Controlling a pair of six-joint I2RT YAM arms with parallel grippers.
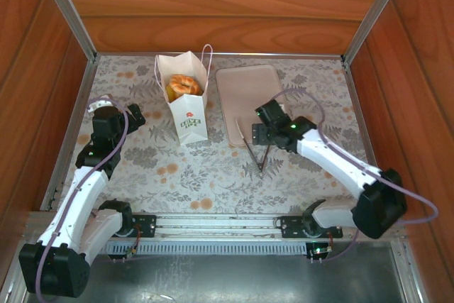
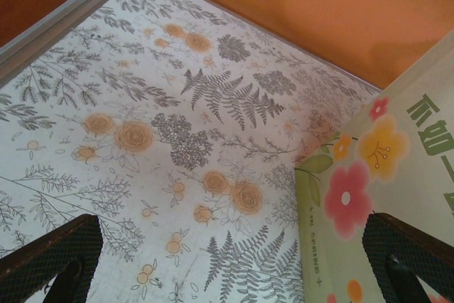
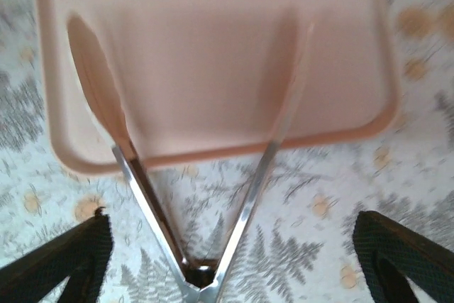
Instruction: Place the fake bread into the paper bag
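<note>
The fake bread point(image 1: 183, 86) is seen inside the paper bag point(image 1: 190, 122), stood near the worktop's far edge. The bag is flanked closely by the left gripper point(image 2: 230, 260), jaws spread wide. The right gripper point(image 3: 230, 253), likewise released, is hung over the tongs point(image 3: 142, 182), farther right.

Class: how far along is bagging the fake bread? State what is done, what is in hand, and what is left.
Done: fake bread sits inside the paper bag, and the tray is bare. In hand: nothing. The right gripper hangs open over the tongs, which lie with their tips on the tray. The left gripper is open beside the bag. Left: probably nothing, judging by the bare tray.
</note>
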